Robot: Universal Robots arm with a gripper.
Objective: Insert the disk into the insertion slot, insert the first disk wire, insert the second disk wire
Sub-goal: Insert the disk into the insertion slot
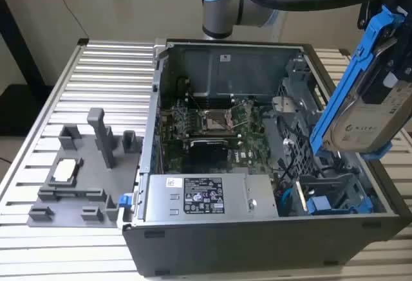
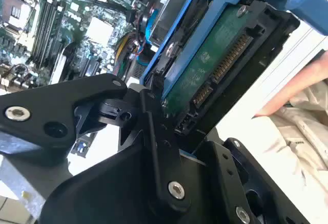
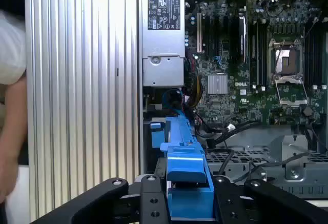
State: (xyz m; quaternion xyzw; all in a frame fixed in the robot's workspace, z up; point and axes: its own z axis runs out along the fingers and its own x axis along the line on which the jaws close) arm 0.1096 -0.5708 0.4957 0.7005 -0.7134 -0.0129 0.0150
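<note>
Clamps the disk (image 1: 364, 101) by its blue frame, gripper (image 2: 177, 131) closed tight on it. Holds it in the air at the exterior view's right, above the open computer case (image 1: 225, 249), long axis steeply tilted, upper end leaning toward that side. Below, apart from it, the slot (image 1: 325, 202) with blue rails.

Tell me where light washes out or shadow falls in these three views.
Exterior view: the computer case interior sits in shade, the ribbed table is brighter. Second wrist view: white washout beside the disk. First wrist view: the table's ribs glare pale.
</note>
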